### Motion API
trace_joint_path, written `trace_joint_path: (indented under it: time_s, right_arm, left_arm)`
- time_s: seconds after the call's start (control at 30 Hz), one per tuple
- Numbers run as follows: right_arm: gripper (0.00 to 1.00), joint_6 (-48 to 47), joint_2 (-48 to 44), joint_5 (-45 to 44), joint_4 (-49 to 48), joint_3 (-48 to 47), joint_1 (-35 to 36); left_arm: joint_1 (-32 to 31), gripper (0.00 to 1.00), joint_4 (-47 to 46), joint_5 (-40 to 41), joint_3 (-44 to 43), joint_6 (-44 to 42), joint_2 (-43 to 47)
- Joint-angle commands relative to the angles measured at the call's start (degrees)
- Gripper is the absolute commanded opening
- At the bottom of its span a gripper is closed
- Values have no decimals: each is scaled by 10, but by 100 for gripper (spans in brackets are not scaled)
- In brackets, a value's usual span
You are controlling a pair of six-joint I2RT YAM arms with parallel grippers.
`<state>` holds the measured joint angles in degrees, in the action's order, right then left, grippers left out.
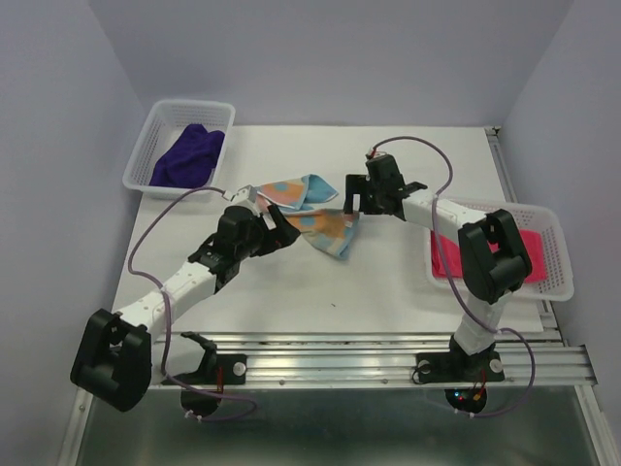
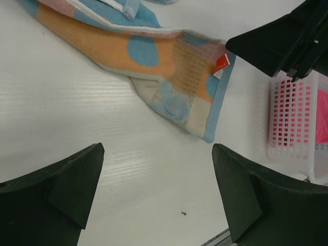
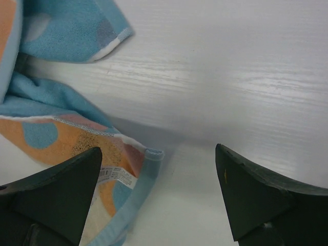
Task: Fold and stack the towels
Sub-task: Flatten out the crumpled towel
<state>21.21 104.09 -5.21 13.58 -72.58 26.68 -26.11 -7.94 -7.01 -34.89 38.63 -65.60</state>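
Two claws spread wide, neither holding anything; the left claw and right claw hang either side of the towel; it lies crumpled mid-table, orange with blue dots, and whether the blue folds at its far end are the same cloth or a second one I can't tell. A purple towel sits in the left basket and a pink towel in the right basket, so I'd say the job is in its early stages.

The step in hand looks like flattening this one before any fold. The labelled corner lies right by the right claw's finger, so that corner is its natural pick; the left claw would do best on the bunched end nearest itself. Come in low; slip one finger under the hem; pinch a single layer only; then draw the two ends apart, level with the table. The risk is catching two layers, which would drag the crease along rather than open it.
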Motion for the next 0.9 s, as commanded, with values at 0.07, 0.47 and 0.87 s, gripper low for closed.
trace_joint_path:
  time_s: [0.07, 0.47, 0.87]
  right_arm:
    - [86, 4, 13, 111, -61, 6, -22]
    - [58, 3, 32, 132, -75, 17, -29]
    - [15, 5, 38, 165, -95, 31, -29]
  left_arm:
    - [-34, 99, -37, 31, 28, 9, 24]
    - [-47, 99, -40, 52, 60, 20, 35]
    - [-55, 99, -47, 49, 65, 14, 41]
